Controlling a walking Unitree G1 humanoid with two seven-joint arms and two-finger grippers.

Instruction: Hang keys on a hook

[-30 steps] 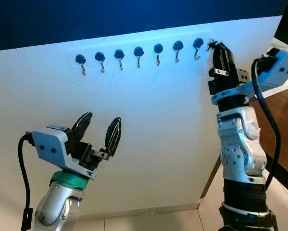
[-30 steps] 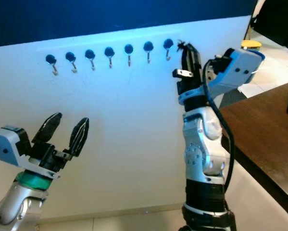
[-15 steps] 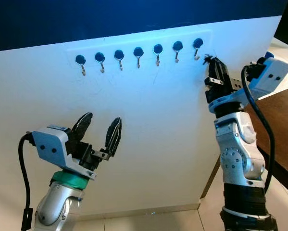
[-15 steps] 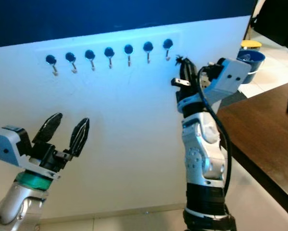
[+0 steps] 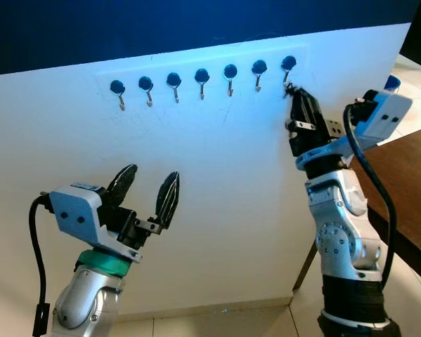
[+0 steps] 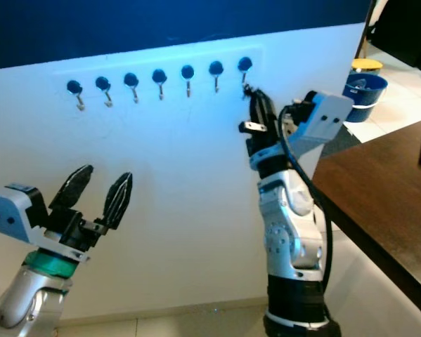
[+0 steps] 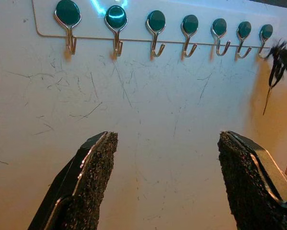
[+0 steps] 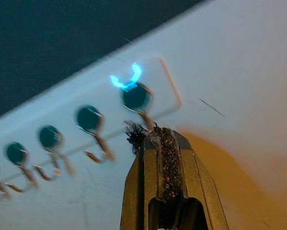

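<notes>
Nearest, low on the left: the left hand (image 5: 148, 193), its two black fingers spread wide apart and gripping nothing, raised off the silver arm and pointing up toward the white wall (image 5: 217, 210). Farther in, on the right: the right hand (image 5: 299, 105), lifted high on its upright arm, fingers pressed tight together around a small dark tuft at the tips, apparently the keys (image 8: 133, 135), though too blurred and small to tell more. Tips just below and beside the rightmost hook (image 5: 287, 67), close against the wall; whether the keys touch the hook cannot be told. From the left wrist, a thin dark strand hanging down beside that hand, near the end of the row. Farthest, along the top of the white wall: a row of hooks (image 5: 202, 79), seven in all, each with a dark round head and a small metal hook beneath, mounted on a pale strip, all bare. Above it, a dark blue band. At the far right, a brown bench (image 6: 386, 189) edge and a blue bucket (image 6: 368, 88) on the tiled floor.
</notes>
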